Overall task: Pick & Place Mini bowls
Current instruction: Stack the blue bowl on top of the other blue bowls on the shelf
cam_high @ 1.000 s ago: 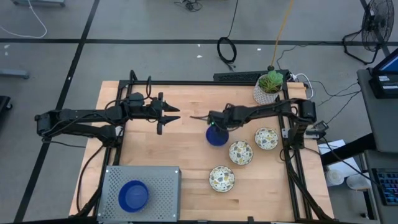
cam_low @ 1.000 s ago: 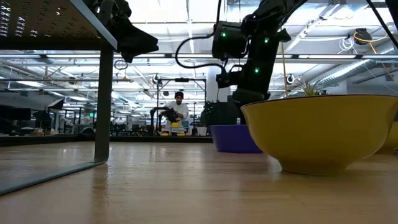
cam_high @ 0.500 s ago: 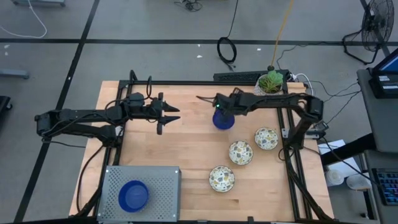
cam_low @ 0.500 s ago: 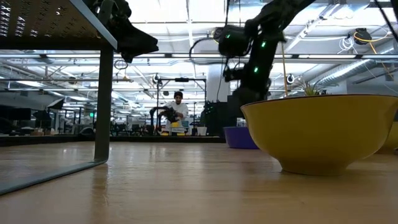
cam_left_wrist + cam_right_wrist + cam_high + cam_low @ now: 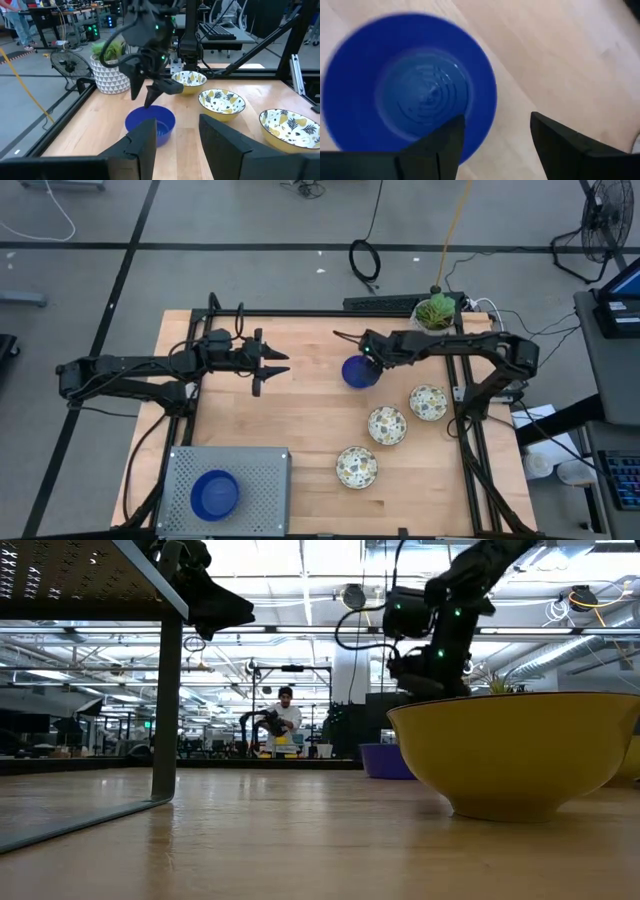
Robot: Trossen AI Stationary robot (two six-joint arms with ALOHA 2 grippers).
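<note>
We see the right gripper (image 5: 362, 358) hovering with fingers spread empty over the blue mini bowl (image 5: 358, 372) mid-tabletop (image 5: 300, 420), not yet picked up, while the left gripper (image 5: 272, 364) waits half-open and empty.

The table (image 5: 300, 430) is light brown wood, and both arms over it are black. One bowl (image 5: 358, 371) near the back edge is deep blue all over, and another blue bowl (image 5: 214, 493) sits on a grey tray with tiny holes (image 5: 255, 470) at the front left corner. Three bowls (image 5: 387, 425) toward the right edge are cream inside with dark and yellow speckles and yellow outside, and the pot (image 5: 432, 330) at the back right corner is white with a dark triangle pattern and a green plant (image 5: 435, 310).
</note>
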